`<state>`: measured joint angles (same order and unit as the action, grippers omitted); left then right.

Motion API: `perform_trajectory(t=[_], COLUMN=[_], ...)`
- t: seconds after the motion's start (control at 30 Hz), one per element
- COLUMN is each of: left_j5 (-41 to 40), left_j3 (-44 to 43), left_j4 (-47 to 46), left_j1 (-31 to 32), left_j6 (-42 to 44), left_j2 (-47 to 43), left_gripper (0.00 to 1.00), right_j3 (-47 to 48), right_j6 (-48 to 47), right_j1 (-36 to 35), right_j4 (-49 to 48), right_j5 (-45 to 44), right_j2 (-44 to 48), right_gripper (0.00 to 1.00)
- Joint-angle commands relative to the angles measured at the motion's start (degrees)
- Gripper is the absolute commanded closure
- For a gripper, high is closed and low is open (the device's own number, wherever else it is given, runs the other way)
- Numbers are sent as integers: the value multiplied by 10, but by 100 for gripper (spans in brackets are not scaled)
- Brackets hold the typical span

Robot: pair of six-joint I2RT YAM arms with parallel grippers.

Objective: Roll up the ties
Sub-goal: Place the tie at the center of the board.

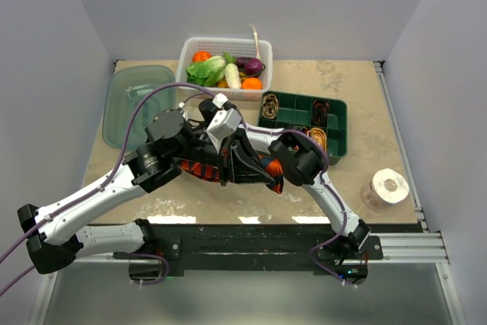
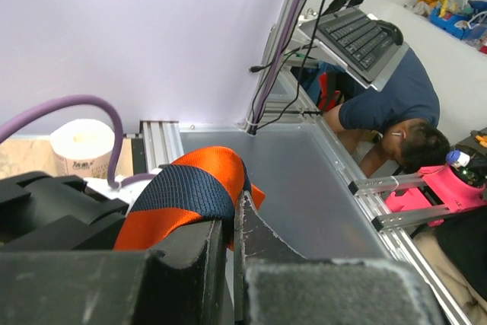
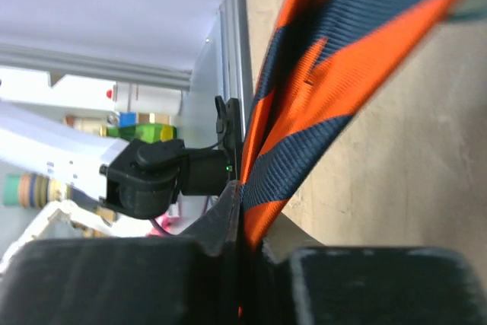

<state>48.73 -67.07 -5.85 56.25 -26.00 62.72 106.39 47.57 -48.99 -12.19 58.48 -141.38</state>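
No brand or label I can actually read here; the white paper roll (image 1: 386, 188) at the right edge of the tabletop (image 1: 346, 81) has some print in the left wrist view, but it's too blurry to make out.

Containers: a white plastic mesh basket (image 1: 221, 39) at the back holds leafy green lettuce (image 1: 207, 70), a purple eggplant (image 1: 249, 64), a white radish (image 1: 233, 75) and a couple of orange fruits (image 1: 252, 83); just right of it is a dark green compartment tray (image 1: 338, 123) with brown and tan coiled ties (image 1: 270, 104) sitting in separate compartments; a translucent green plastic tub (image 1: 133, 100) lies at the back left.

The orange-and-navy striped fabric tie (image 2: 186, 188) is in the middle of the tabletop between the two arms; the left gripper (image 2: 236, 203) has its jaws pinched on a fold of it; the right gripper (image 3: 240, 195) has its jaws clamped on the tie's edge too, with the strip running off above the tabletop.
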Motion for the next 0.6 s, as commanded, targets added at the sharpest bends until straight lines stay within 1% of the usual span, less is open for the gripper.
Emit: perform_trajectory(t=[0.0, 0.1, 0.2, 0.3, 0.37, 0.5, 0.57], left_j5=[23, 23, 20, 16, 9, -8, -24], left_j3=[-12, -10, -7, -4, 0, 15, 20], left_j4=[-50, -54, -56, -53, -50, -38, -34], left_j1=[4, 4, 4, 4, 4, 4, 4], left_j6=[-16, -15, -10, -1, 4, 19, 27], left_j2=[-26, -30, -30, -25, -20, -14, -13], left_gripper=[100, 100, 100, 100, 100, 100, 100], right_j3=[8, -4, -31, -71, -93, -164, -192], right_j6=[37, 38, 58, 75, 83, 82, 72], right_j1=[7, 12, 30, 64, 100, 163, 197], right_j4=[-71, -83, -117, -153, -176, -187, -181], right_j5=[34, 30, 19, 0, -9, -34, -45], right_j2=[23, 40, 66, 101, 121, 181, 225], right_gripper=[100, 100, 100, 100, 100, 100, 100])
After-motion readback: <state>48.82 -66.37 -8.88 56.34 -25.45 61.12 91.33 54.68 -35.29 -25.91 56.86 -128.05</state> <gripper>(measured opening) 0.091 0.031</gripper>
